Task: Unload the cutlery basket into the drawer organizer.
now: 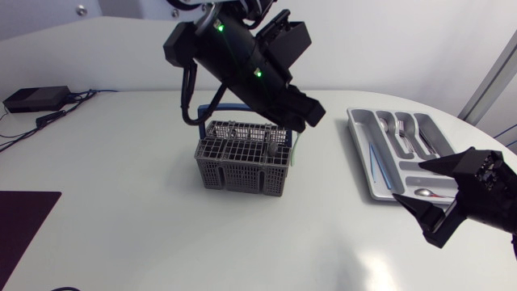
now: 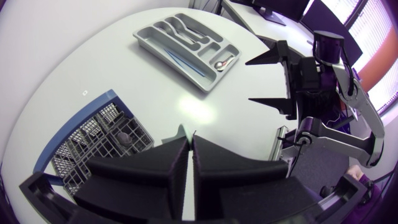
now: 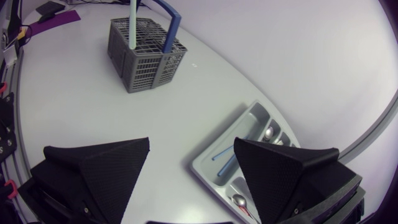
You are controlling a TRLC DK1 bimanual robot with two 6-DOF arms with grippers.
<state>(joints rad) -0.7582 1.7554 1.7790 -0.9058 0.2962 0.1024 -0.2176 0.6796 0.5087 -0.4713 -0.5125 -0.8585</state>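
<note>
A grey mesh cutlery basket [image 1: 242, 166] [image 2: 81, 149] [image 3: 146, 62] with a blue handle stands mid-table. My left gripper [image 1: 303, 121] [image 2: 189, 138] hovers over its right end, shut on a thin pale green stick [image 1: 295, 149] [image 3: 132, 25] that hangs down at the basket's edge. A spoon [image 2: 124, 140] lies inside the basket. The grey drawer organizer [image 1: 363, 153] [image 2: 155, 46] [image 3: 211, 165] sits to the right and holds spoons [image 1: 424, 192] and blue sticks [image 1: 376, 158]. My right gripper [image 1: 408, 182] [image 2: 249, 81] [image 3: 191, 143] stands open and empty near the organizer's front end.
A black box with cables [image 1: 36, 99] lies at the far left. A dark purple mat [image 1: 20, 218] covers the front left corner. The table's rounded edge runs close behind the organizer.
</note>
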